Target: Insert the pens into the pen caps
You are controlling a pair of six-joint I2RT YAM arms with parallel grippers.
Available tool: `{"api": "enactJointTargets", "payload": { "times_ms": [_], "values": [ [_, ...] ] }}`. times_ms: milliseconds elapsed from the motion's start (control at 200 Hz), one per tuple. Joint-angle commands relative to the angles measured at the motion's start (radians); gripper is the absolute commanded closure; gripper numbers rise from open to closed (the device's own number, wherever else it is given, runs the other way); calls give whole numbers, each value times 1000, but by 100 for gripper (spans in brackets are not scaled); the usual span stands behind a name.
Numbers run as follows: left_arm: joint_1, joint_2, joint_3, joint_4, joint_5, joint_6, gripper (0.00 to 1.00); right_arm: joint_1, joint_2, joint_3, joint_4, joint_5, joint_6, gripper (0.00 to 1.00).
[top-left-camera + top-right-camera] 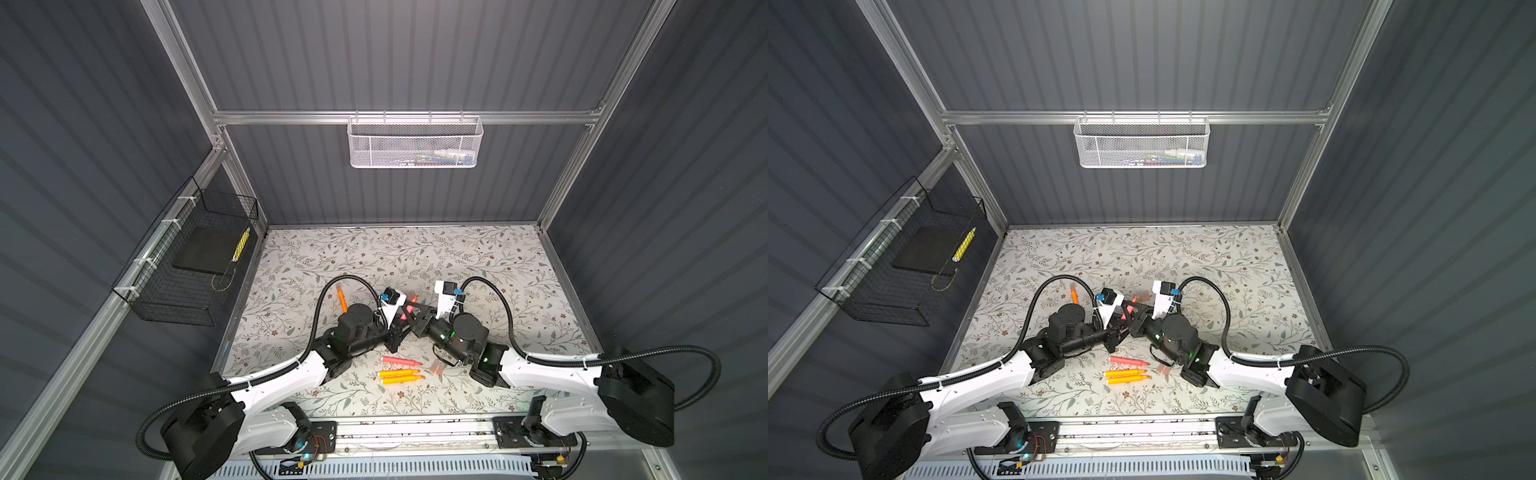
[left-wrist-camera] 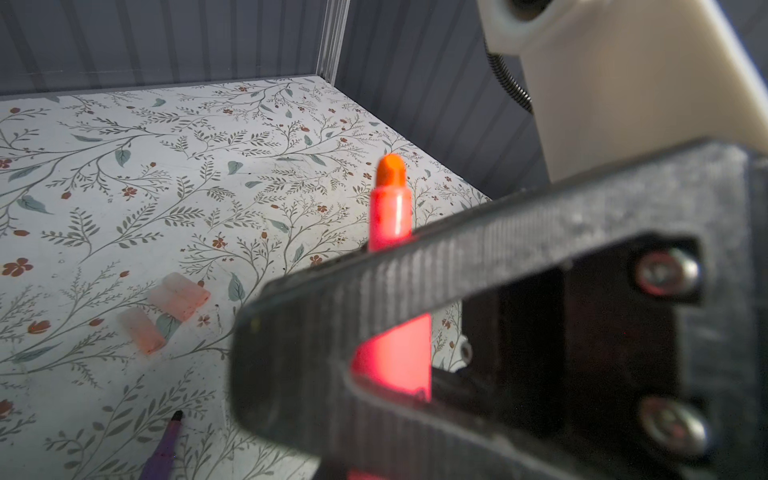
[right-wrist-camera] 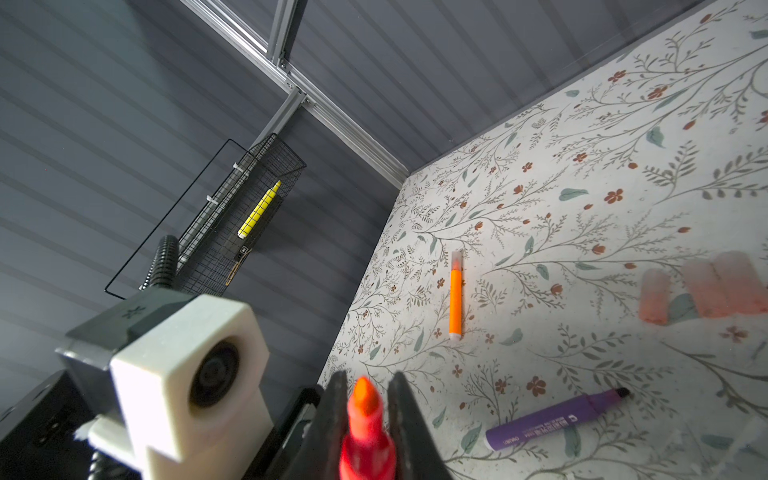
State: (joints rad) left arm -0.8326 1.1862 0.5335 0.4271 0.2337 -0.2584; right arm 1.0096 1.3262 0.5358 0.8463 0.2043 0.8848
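Right wrist view: jaws of the right gripper (image 3: pixel 369 376) pinch a coral-pink, orange-tipped plastic marker pen (image 3: pixel 365 451); left gripper (image 1: pixel 397 328) jaws pinch it too.

Floral tabletop (image 1: pixel 478 257) — three pens (image 1: pixel 399 372) in a row, capped orange pen (image 3: pixel 456 301), purple pen (image 3: pixel 557 419), loose caps (image 2: pixel 179 297)

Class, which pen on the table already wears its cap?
The orange pen alone by the left arm: a clear cap covers its tip; the others' tips are bare.
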Motion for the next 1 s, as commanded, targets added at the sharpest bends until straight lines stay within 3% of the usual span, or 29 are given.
{"api": "enactJointTargets", "payload": {
  "times_ms": [0, 130, 250, 385, 570, 700, 800, 995],
  "values": [
    [-8, -29, 15, -43, -125, -13, 100, 15, -20, 9, -1, 13, -18, 65],
    [0, -48, 18, -147, -284, -24, 100, 11, -110, -39, -70, 112, -64, 40],
    [53, -77, -3, -201, -295, -71, 100, -17, -217, -73, -211, 184, -84, 35],
    [192, -104, -35, -226, -208, -147, 100, -113, -293, -54, -469, 183, -68, 40],
    [198, -153, -62, -275, -179, -127, 100, -170, -333, -3, -865, 89, -11, 50],
    [198, -175, -80, -228, -134, -119, 100, -153, -346, -32, -986, -10, 28, 55],
    [196, -174, -104, -185, -73, -118, 100, -103, -339, -25, -1098, 2, 34, 56],
    [188, -202, -125, -187, -58, -125, 100, -74, -274, -21, -1183, -22, 47, 58]
  ]
}}
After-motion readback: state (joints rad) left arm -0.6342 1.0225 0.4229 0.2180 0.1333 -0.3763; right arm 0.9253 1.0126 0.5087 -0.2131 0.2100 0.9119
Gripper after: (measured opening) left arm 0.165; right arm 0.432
